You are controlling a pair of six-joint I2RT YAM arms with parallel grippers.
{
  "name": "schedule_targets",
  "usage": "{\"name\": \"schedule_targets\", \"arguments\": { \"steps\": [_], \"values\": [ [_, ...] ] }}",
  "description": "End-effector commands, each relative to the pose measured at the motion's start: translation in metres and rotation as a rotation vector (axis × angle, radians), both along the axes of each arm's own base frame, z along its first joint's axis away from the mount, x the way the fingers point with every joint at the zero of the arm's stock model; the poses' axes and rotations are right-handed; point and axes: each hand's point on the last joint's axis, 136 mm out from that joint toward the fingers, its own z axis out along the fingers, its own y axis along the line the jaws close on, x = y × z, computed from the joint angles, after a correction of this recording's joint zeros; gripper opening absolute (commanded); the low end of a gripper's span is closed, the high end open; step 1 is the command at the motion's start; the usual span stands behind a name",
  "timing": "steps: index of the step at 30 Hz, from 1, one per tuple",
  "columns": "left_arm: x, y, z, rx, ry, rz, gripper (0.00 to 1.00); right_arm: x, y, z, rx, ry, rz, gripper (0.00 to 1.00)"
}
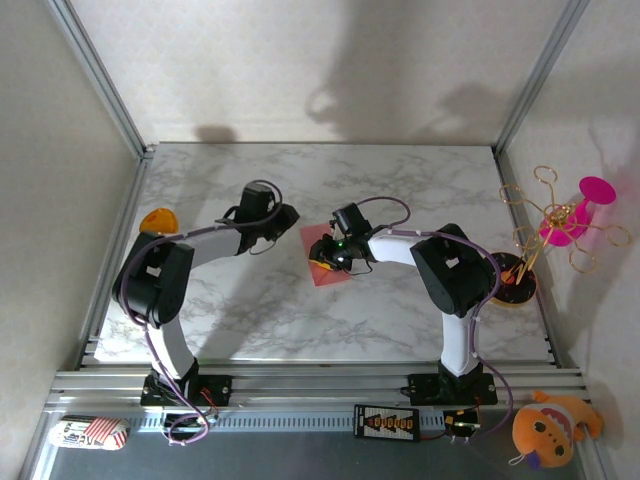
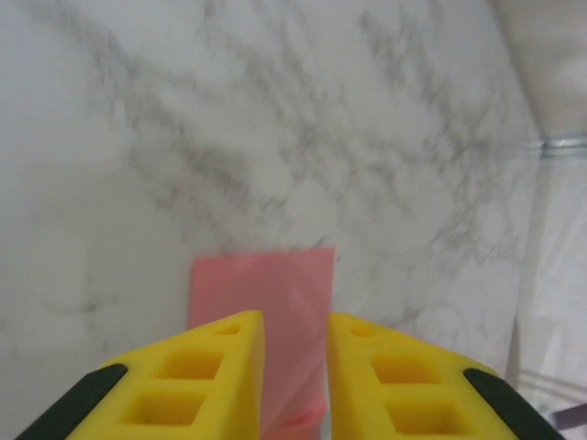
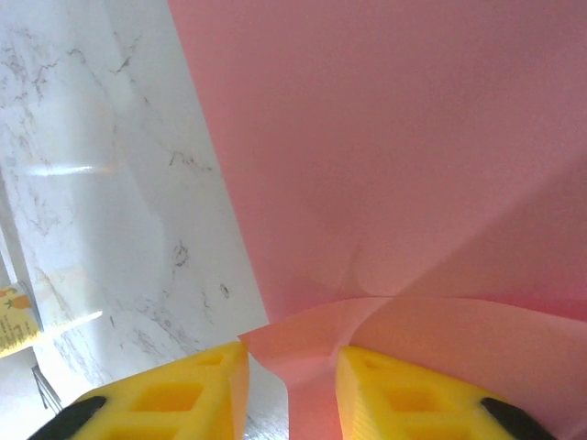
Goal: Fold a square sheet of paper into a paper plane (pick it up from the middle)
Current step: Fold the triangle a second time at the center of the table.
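Now | marble table (image 1: pixel 400 190), pale walls (image 1: pixel 300 60) | pink paper sheet (image 1: pixel 322 262) lies mid-table | left pincer (image 2: pixel 295 330) open a little, empty | right pincer (image 3: pixel 292 367) open a little, paper flap between, maybe loose

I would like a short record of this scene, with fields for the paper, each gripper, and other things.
paper: pink sheet of paper, near the middle of the marble table
left gripper: jaws apart, raised at the sheet's edge
right gripper: jaws apart, over the sheet, a raised flap between its fingers
other: orange disc at the table's left edge
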Motion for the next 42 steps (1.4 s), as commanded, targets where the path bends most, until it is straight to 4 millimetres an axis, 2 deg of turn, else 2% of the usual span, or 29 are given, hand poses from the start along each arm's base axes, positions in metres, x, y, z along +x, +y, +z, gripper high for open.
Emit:
{"name": "schedule_targets", "arguments": {
  "steps": [1, 9, 14, 20, 26, 33, 37, 42],
  "values": [
    [-0.025, -0.015, -0.006, 0.000, 0.041, -0.060, 0.22, -0.014, -0.019, -0.028, -0.109, 0.057, -0.007, 0.28],
    [-0.063, -0.041, -0.032, -0.008, 0.120, -0.128, 0.15, -0.017, -0.028, -0.037, -0.165, 0.079, -0.015, 0.16],
    [-0.073, -0.048, -0.045, -0.015, 0.154, -0.146, 0.06, -0.019, -0.031, -0.041, -0.181, 0.089, -0.013, 0.03],
    [-0.075, -0.049, -0.048, -0.005, 0.161, -0.160, 0.01, -0.018, -0.031, -0.041, -0.186, 0.086, -0.015, 0.02],
    [-0.078, -0.055, -0.054, -0.001, 0.175, -0.179, 0.00, -0.019, -0.031, -0.042, -0.184, 0.092, -0.016, 0.02],
    [-0.079, -0.047, -0.068, 0.056, 0.199, -0.162, 0.00, -0.019, -0.031, -0.039, -0.178, 0.091, -0.018, 0.02],
    [-0.081, -0.039, -0.078, 0.105, 0.218, -0.146, 0.00, -0.017, -0.027, -0.033, -0.153, 0.080, -0.014, 0.02],
    [-0.084, -0.031, -0.088, 0.153, 0.240, -0.139, 0.00, -0.010, -0.017, -0.012, -0.072, 0.033, -0.005, 0.03]
  ]
}}
